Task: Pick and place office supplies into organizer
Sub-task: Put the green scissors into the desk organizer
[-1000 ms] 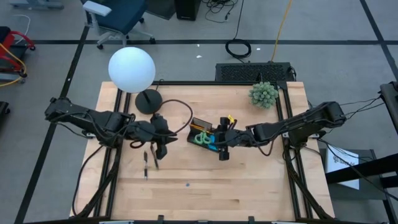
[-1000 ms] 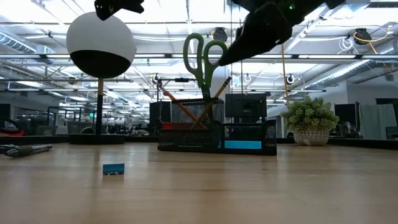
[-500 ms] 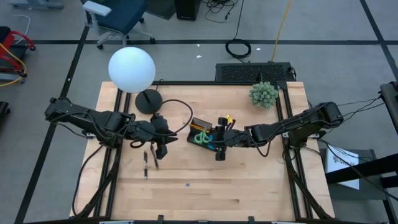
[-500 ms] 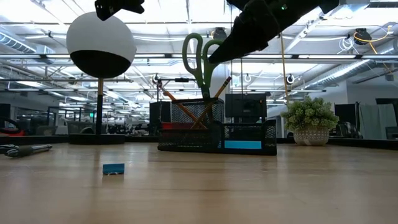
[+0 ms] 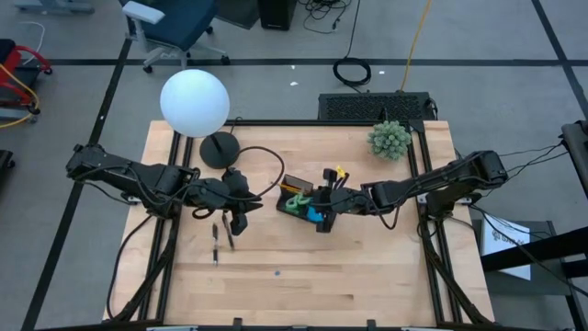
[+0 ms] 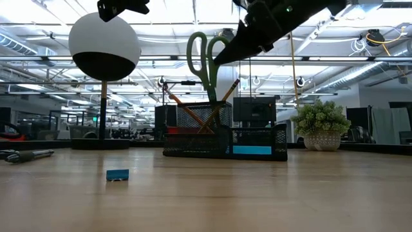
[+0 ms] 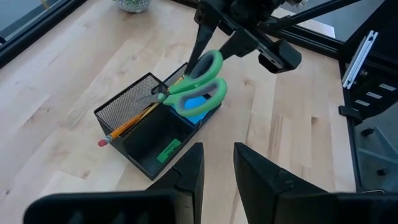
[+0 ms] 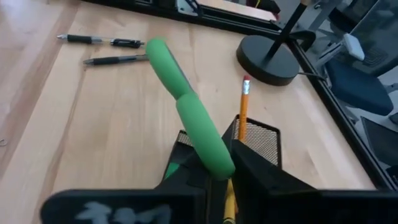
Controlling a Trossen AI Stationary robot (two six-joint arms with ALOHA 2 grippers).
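Note:
The black mesh organizer (image 5: 292,184) stands mid-table. Green-handled scissors (image 7: 196,93) stand blades-down in its taller back section, handles up and tilted, beside two pencils (image 7: 134,118). A blue pad (image 6: 251,150) sits in the low front part. My right gripper (image 8: 219,177) is at the scissors' handles, shut on them. Two dark pens (image 5: 222,239) lie on the table left of the organizer. My left gripper (image 7: 217,168) hovers open above them, with nothing between its fingers. A tiny binder clip lies nearer the front edge. My right gripper pinches one handle loop of the scissors (image 8: 214,158) between its two fingers, at the scissors' top end. The fingers slant down from the table's right (image 6: 217,59). The scissors stay tilted, their blades inside the organizer's back section.
A lamp with a white globe (image 5: 195,101) and round black base (image 5: 219,149) stands at the far left, its cord running toward the back edge. A green spiky plant ball (image 5: 390,140) sits at the far right. Bare wood lies along the near half of the table.
My right gripper has moved a little toward the table's left, onto the scissors' handles, and now has one loop between its fingers. The scissors' handles have leaned slightly toward the left while the blades stay in the organizer.

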